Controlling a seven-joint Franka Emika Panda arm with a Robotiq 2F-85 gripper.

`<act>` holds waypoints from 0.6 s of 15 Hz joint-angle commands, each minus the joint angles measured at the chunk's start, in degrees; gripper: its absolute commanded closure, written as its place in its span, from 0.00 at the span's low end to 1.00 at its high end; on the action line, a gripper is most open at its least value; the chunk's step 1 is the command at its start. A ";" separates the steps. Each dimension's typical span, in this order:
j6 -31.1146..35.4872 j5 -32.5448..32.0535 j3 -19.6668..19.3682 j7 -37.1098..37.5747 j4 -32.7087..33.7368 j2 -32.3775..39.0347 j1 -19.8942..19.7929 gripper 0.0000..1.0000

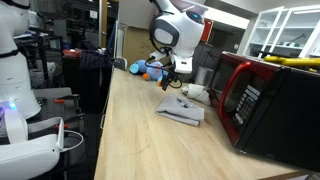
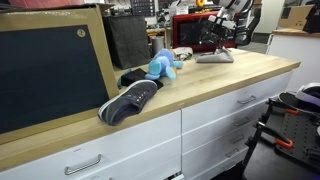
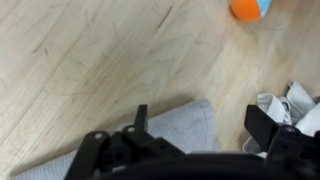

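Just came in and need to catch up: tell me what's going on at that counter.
The robot arm's gripper hangs open over a folded grey cloth on the wooden counter, holding nothing. A crumpled white item lies just beside the cloth, near the red microwave. Further along the counter sit a blue plush toy and a dark shoe, both apart from the gripper.

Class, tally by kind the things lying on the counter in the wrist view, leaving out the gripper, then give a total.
grey cloth: 1
white crumpled wad: 1
blue and orange toy: 1
Total: 3
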 commanded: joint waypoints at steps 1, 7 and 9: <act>2.06 -7.44 0.01 -5.81 -2.84 -2.14 0.53 0.28; 8.43 -18.21 1.03 -15.45 -3.43 -3.62 -0.11 0.75; 13.44 -20.96 1.73 -18.33 -5.12 -3.29 0.52 0.90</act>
